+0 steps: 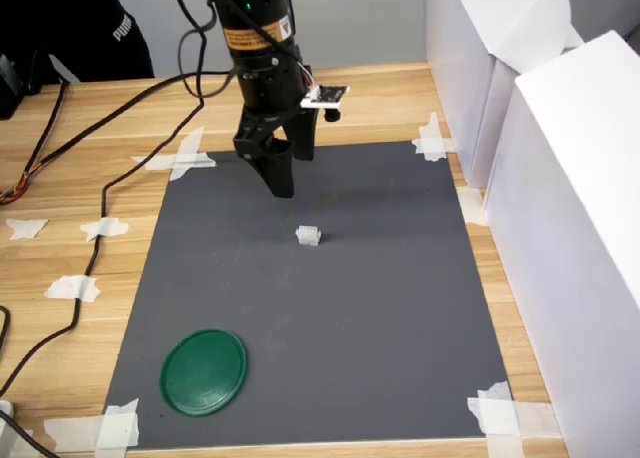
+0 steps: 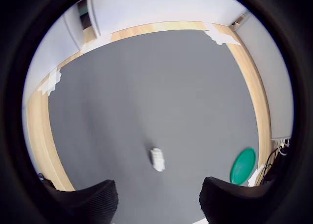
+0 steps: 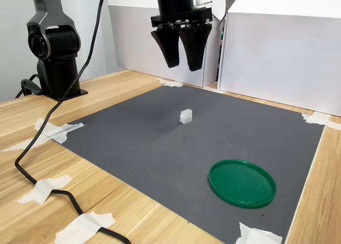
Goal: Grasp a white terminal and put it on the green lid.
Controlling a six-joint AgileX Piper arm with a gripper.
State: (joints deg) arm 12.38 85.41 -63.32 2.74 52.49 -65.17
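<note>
In the first exterior view, the green lid (image 1: 204, 371) lies flat near the front left corner of the dark mat (image 1: 400, 318) taped to the desk (image 1: 60, 248). The white terminal (image 1: 308, 236) sits alone mid-mat, well apart from the lid. Farther back, the tool (image 1: 282, 183) hangs above the mat, released and empty. This looks like the approach step; next it should descend over the terminal, fingers straddling it.

two oblique exterior views, downward wrist view
</note>
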